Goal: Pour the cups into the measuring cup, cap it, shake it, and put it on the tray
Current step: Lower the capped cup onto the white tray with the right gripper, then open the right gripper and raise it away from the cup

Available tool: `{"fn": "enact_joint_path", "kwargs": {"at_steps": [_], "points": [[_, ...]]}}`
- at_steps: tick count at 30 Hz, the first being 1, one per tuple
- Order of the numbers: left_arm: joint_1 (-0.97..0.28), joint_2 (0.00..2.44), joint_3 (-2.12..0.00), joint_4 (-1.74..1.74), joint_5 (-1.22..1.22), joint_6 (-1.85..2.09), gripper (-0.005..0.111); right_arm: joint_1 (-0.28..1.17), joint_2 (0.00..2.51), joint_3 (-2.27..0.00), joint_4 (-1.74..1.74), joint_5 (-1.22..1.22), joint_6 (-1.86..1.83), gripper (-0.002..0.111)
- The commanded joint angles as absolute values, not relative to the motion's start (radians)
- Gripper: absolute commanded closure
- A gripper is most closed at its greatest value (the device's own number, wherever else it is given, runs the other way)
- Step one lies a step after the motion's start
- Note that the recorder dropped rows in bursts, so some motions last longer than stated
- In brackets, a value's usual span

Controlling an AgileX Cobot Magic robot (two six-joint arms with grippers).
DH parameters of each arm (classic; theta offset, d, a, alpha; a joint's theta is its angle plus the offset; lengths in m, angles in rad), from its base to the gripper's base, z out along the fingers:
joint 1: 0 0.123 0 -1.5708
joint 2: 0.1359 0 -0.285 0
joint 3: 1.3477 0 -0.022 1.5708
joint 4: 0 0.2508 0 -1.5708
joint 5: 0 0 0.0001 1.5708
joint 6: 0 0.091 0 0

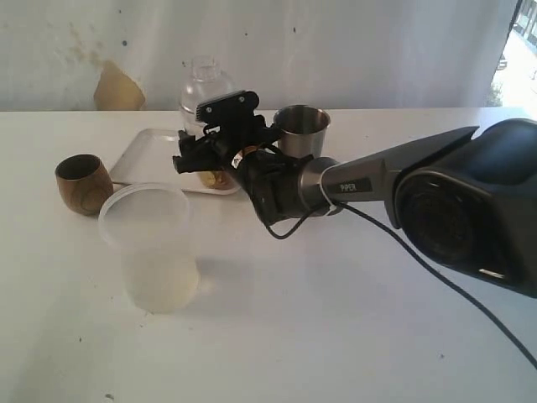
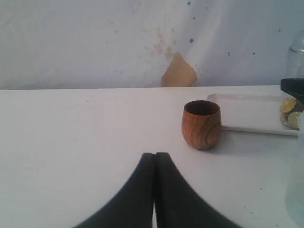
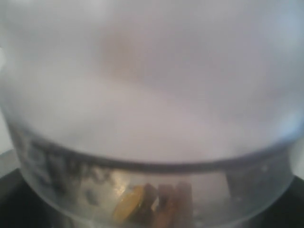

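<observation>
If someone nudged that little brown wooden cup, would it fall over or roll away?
The wooden cup is squat and stands upright on the table, so a light nudge would probably just slide it. Its belly is rounded, so once tipped it would likely roll. Being wood, it looks sturdy rather than fragile.

Two cups, one measuring cup, tray, tub

You see the measuring cup so close to the camera that its clear wall fills the whole picture as a pale, milky blur. A dark curved band runs across the wall. Inside the cup lie a yellow round piece and brown pieces just beside it. Blurred black markings show on the wall; you cannot read them.
</observation>
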State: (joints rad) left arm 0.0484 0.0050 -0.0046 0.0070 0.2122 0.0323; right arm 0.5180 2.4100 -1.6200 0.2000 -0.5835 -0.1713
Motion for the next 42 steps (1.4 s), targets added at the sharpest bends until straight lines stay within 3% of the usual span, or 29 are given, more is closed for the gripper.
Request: {"fn": "enact_joint_path", "kwargs": {"at_steps": [1, 7, 42], "points": [[0.047, 0.000, 0.000, 0.008, 0.203, 0.027, 0.107, 0.509, 2.396, -1.627, 0.202, -0.591, -0.204, 0.026], [0.047, 0.000, 0.000, 0.008, 0.203, 0.027, 0.107, 0.509, 2.392, -1.627, 0.206, -0.596, -0.218, 0.003], [0.047, 0.000, 0.000, 0.008, 0.203, 0.027, 0.107, 0.509, 2.163, -1.627, 0.206, -0.442, -0.297, 0.003]]}}
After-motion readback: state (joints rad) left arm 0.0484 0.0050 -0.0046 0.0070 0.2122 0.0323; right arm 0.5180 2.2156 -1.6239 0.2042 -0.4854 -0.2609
